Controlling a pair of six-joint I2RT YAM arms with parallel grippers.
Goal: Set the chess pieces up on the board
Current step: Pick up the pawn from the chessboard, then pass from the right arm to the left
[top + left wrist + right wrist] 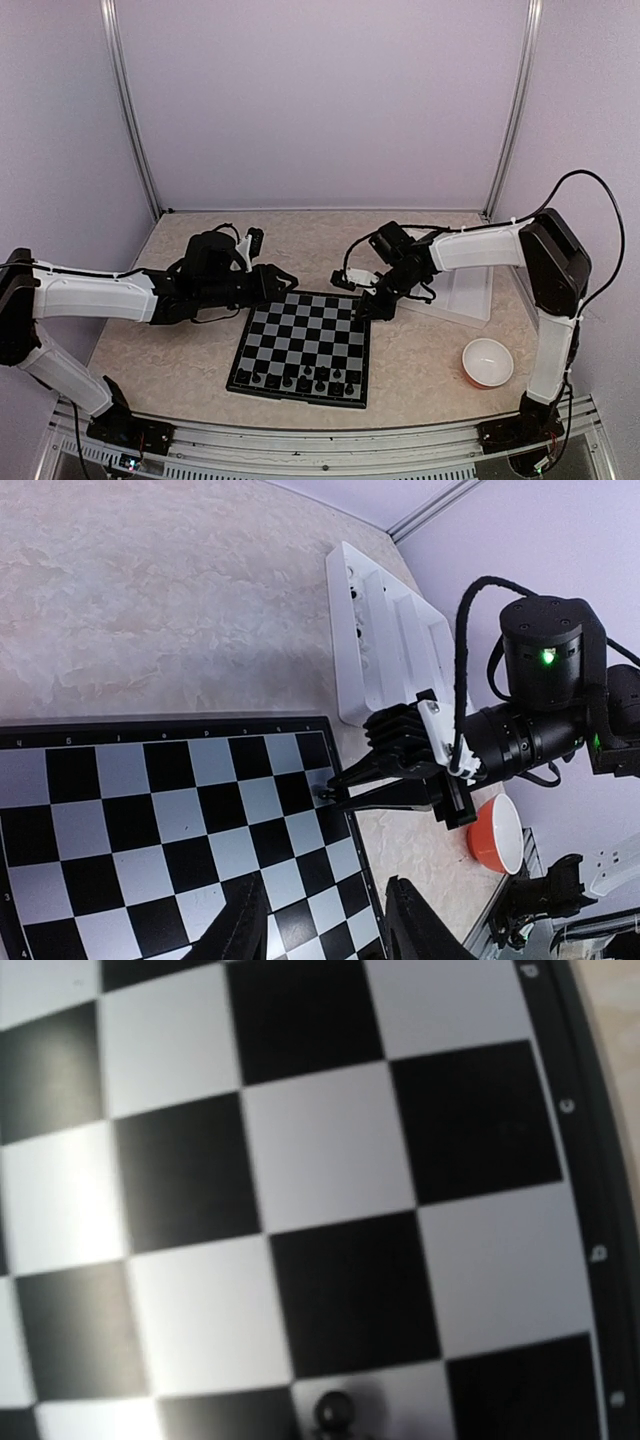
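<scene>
The right gripper (335, 792) pinches a chess piece (322, 792) at the board's (300, 330) far right corner. The left gripper (325, 935) hovers by its far left corner, fingers apart. Beyond the board, open surface (300, 235) runs to the far edge and walls.

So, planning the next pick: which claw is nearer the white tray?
Right. The right claw is at the board's far right corner, by the tray; the left claw at its far left corner.

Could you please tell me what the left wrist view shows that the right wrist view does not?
Only the left wrist view shows the white tray, the orange bowl and the right tool low over the board. The right wrist view alone adds nothing new, just a few squares close up. Both show the board and one small dark chess piece near its edge.
</scene>
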